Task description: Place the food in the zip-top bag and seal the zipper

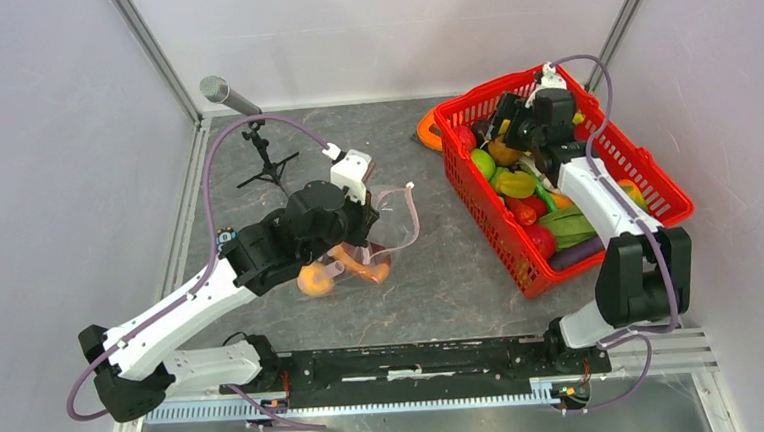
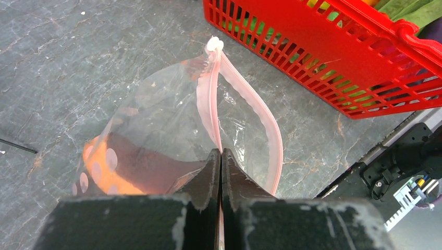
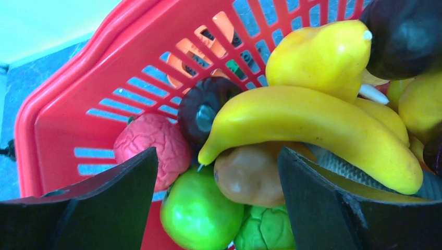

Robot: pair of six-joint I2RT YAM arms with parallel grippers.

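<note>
left gripper [image 2: 221,157] pinched shut on the zipper [image 2: 259,117]; bag [image 2: 156,104] lay left of the basket [image 2: 312,31], mouth gaping toward it; orange food [image 2: 107,179] inside bag; right gripper [image 3: 218,156] spread wide inside the basket, holding nothing, over banana [image 3: 312,122] and green fruit [image 3: 195,213]

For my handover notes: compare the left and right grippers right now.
The left gripper is shut on the zip-top bag's pink zipper; the right gripper is open, holding nothing. The left sits over the table, the right over food in the red basket. Both have black fingers.
</note>
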